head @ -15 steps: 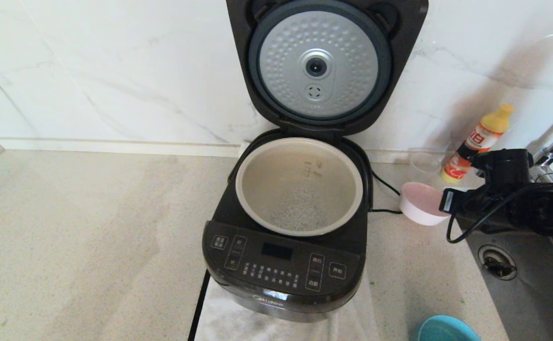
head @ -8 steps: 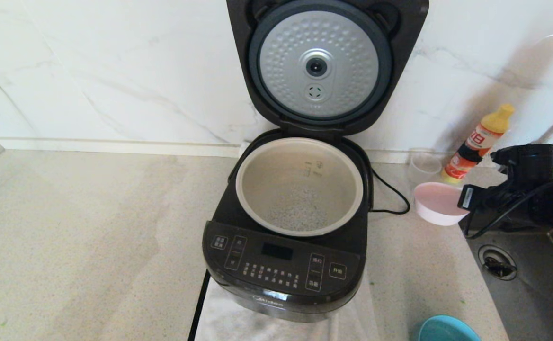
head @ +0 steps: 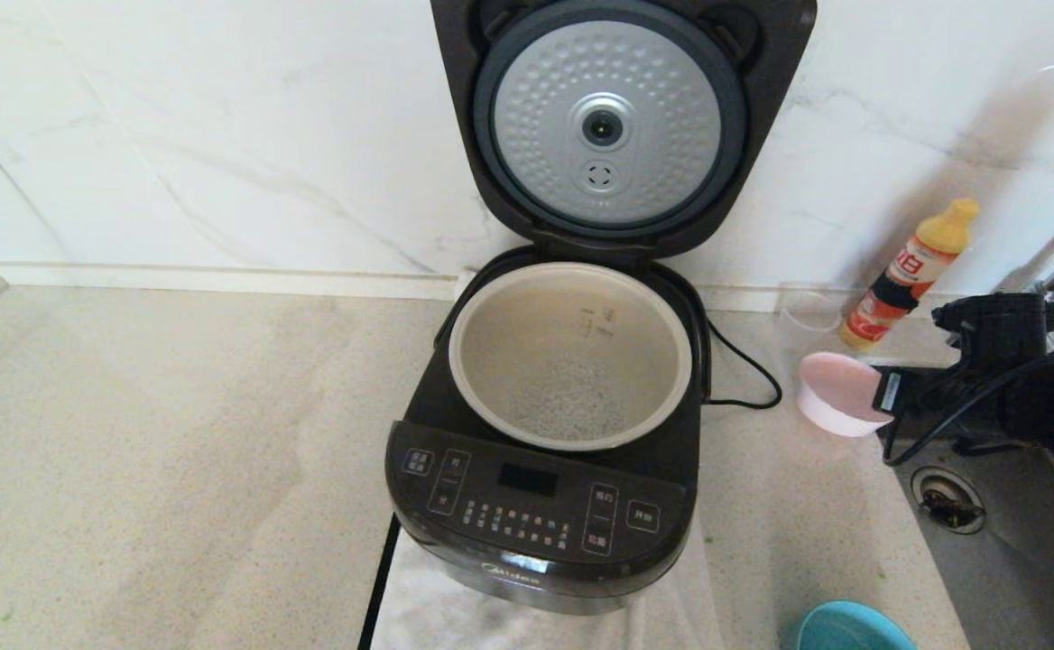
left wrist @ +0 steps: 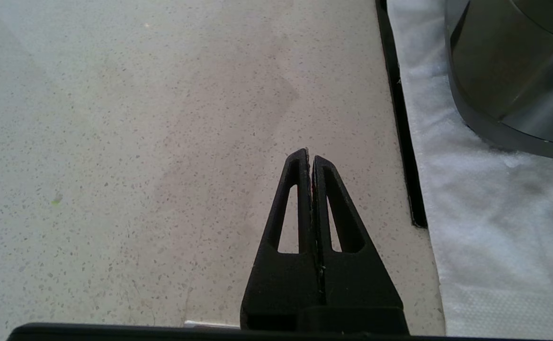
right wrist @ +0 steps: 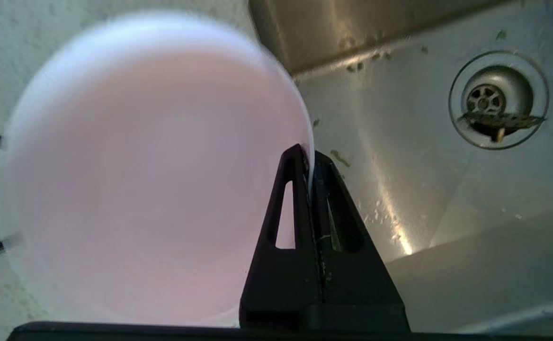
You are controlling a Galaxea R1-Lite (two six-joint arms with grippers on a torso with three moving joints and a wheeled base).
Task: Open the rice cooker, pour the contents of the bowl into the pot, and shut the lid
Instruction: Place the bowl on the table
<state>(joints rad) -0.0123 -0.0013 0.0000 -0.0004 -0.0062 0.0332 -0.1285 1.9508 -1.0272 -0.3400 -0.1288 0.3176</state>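
Observation:
The black rice cooker (head: 540,515) stands mid-counter with its lid (head: 622,117) raised against the wall, silver dimpled disc facing out. White grains lie at the bottom of the pale pot (head: 570,357). To the cooker's right my right gripper (head: 888,394) is shut on the rim of the pink bowl (head: 838,393), which looks empty; in the right wrist view the bowl (right wrist: 153,170) fills the left half of the frame and the gripper (right wrist: 308,158) pinches its edge. My left gripper (left wrist: 308,158) is shut and empty over bare counter, beside the cooker's base (left wrist: 513,71).
A steel sink (head: 1014,542) with a drain (head: 947,496) lies right of the bowl. An orange bottle (head: 906,275) and a clear cup (head: 811,311) stand by the wall. The black cord (head: 744,370) runs beside the cooker. A teal dish (head: 852,627) sits at the front edge.
My right gripper has carried the pink bowl away from the cooker, rightward and down toward the counter by the sink. The cooker and left arm have not moved.

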